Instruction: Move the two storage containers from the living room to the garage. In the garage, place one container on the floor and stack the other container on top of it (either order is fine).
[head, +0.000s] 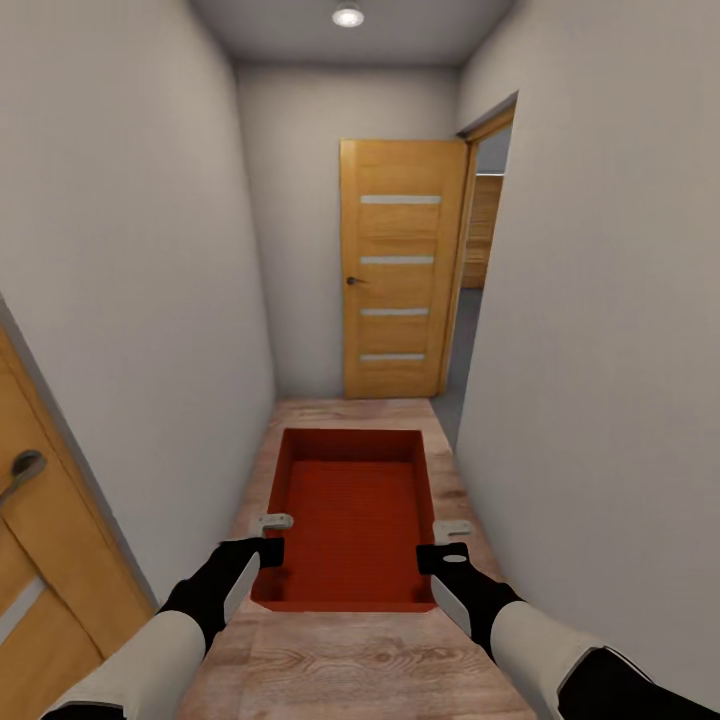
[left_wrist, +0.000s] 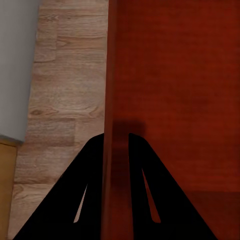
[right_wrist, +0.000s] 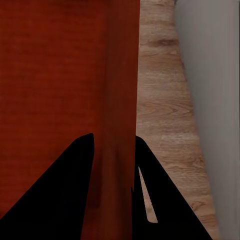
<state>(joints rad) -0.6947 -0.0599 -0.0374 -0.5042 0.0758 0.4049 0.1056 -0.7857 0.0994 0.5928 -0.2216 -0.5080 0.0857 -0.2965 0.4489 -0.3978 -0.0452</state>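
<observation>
Room: narrow corridor, pale grey walls (head: 130, 250), light wood plank floor (head: 350, 660), ceiling lamp (head: 348, 15) overhead.
Far end: wooden door (head: 400, 268) with four pale slats, swung open beside a doorway (head: 478, 300) on the right.
Near left: part of another wooden door (head: 40, 560) with a metal handle (head: 22, 470).
Left arm: stretched forward and low, white forearm, black wrist, left gripper (head: 268, 540) at the box's left wall near its near corner.
Right arm: mirrored pose, right gripper (head: 445, 545) at the box's right wall near its near corner.
Container: one storage container (head: 350, 520), orange-red, topless, held level between both arms, long axis pointing down the corridor.
Left jaws: narrow, clamped on the left wall, one black finger (left_wrist: 75, 195) outside, the other inside the box.
Right jaws: narrow, clamped on the right wall, one finger (right_wrist: 160, 200) outside, the other inside.
Left wrist view: thin wall edge of the storage container (left_wrist: 170, 75) running between the fingers, planks and grey wall base beyond.
Right wrist view: same grip on the storage container (right_wrist: 55, 70), planks and wall on the outer side.
Head view: whole box outline, both arms, corridor ahead.
</observation>
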